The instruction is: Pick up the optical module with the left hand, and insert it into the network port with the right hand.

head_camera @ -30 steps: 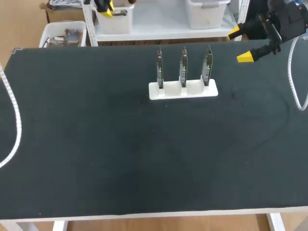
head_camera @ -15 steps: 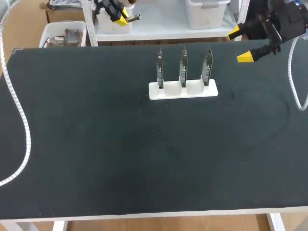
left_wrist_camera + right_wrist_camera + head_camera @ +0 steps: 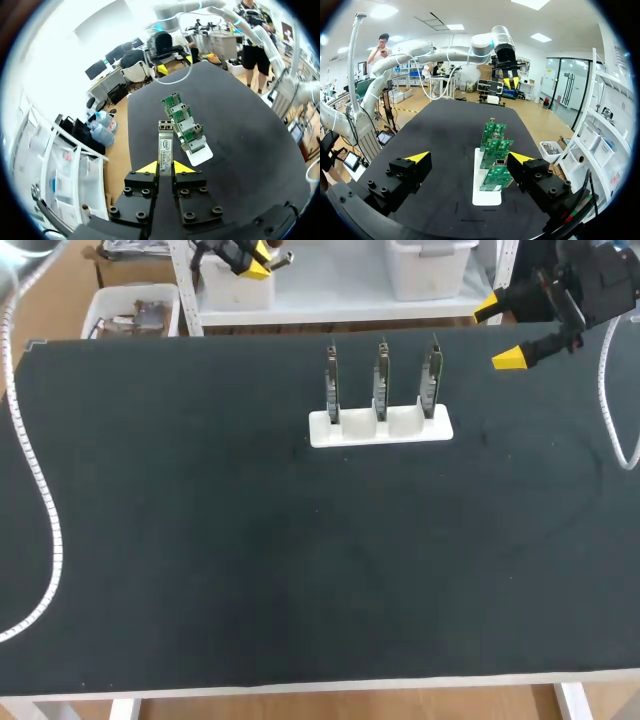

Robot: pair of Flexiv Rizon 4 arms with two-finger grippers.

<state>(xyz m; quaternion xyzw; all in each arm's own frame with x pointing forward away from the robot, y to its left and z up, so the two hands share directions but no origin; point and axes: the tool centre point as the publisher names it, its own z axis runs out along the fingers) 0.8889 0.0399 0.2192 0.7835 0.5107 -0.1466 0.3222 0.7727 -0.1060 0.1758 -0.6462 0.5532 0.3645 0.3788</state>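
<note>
Three circuit boards (image 3: 381, 380) are standing upright in the white holder (image 3: 380, 427), leaving only narrow gaps between them. In front of the holder a wide bare stretch of table (image 3: 250, 570) is lying open. Far to its left a white cable (image 3: 55, 535) is curving over the surface, and far to its right a second cable (image 3: 603, 390) is hanging. The right gripper (image 3: 503, 332), fingers spread wide, is hovering behind the holder to its right. The left gripper (image 3: 165, 166), pinching the optical module (image 3: 165, 142), is hanging behind the holder to its left, past the table's edge.

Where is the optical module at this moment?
The optical module is held in the left gripper; in the head view it is past the far edge of the table, left of the white board holder.
</note>
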